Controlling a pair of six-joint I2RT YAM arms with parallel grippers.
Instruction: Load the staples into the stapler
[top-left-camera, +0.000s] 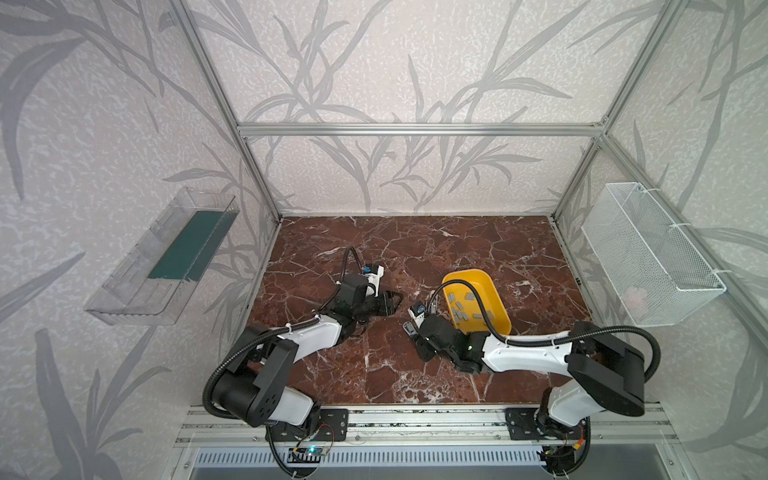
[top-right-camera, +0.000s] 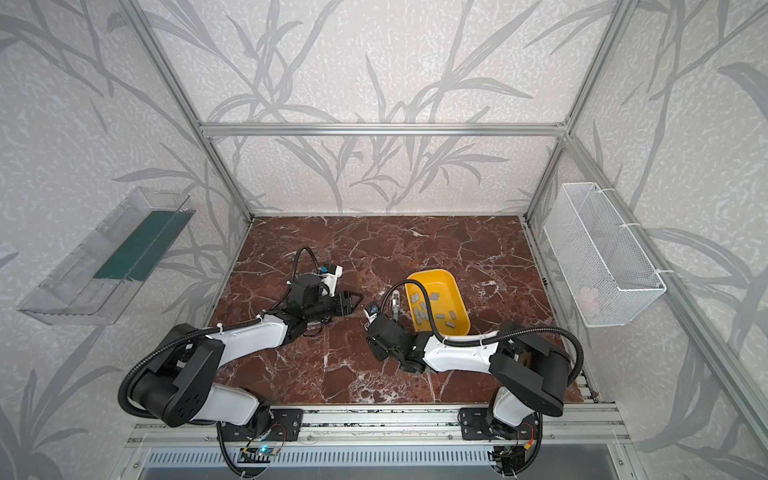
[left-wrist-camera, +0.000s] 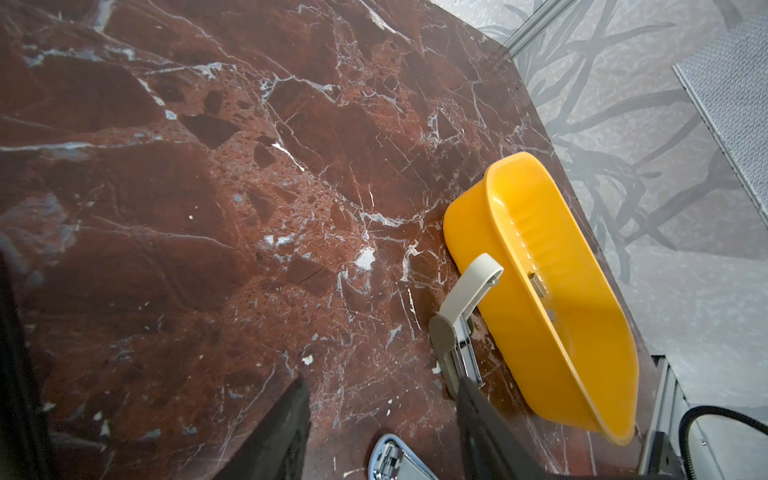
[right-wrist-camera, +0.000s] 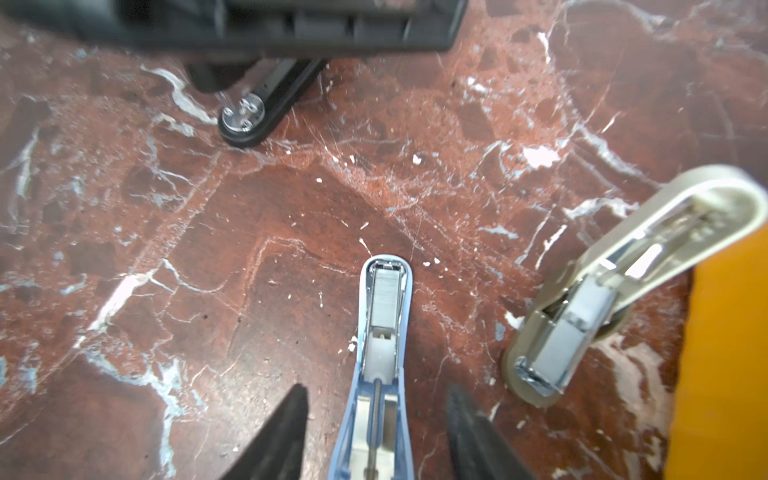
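Observation:
A blue stapler lies opened on the marble. A grey strip of staples sits in its channel near the nose. My right gripper is open and straddles the blue stapler's body, with a gap on each side. My left gripper is open and empty, hovering just left of the blue stapler's nose. Both top views show the left gripper facing the right gripper. Several loose staples lie in the yellow tray. A beige stapler stands opened beside the tray.
The yellow tray sits right of centre, with the beige stapler against its left wall. A white mesh basket hangs on the right wall. A clear bin is on the left wall. The right arm's cable arcs over the tray.

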